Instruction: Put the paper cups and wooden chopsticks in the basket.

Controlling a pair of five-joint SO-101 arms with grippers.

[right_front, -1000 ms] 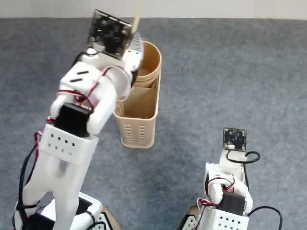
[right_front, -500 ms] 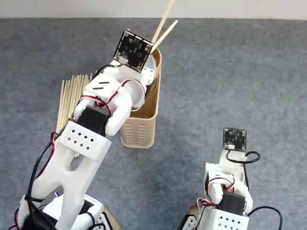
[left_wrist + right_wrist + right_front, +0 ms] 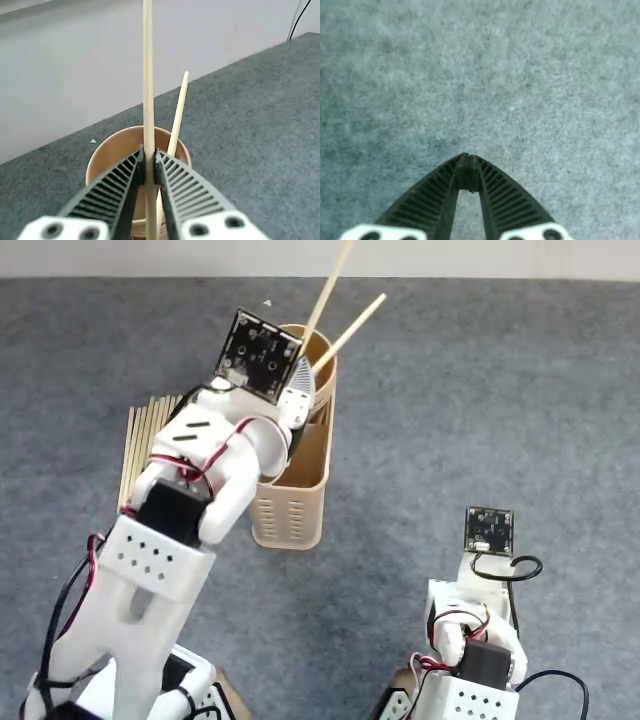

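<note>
Between the fingers of the left gripper (image 3: 148, 154) stands one wooden chopstick (image 3: 147, 75), pinched upright, its lower end going down outside the near rim of the paper cup (image 3: 112, 150) directly beneath the jaws. Just beyond the fingertips a second chopstick (image 3: 178, 115) leans on the cup's rim. The cup sits inside the basket (image 3: 290, 505), under the gripper. Beside that arm, outside the basket, a bundle of chopsticks (image 3: 145, 435) lies flat on the grey mat (image 3: 500, 390). The right gripper (image 3: 468, 159) has its tips pressed together on nothing, with mat beneath it.
</note>
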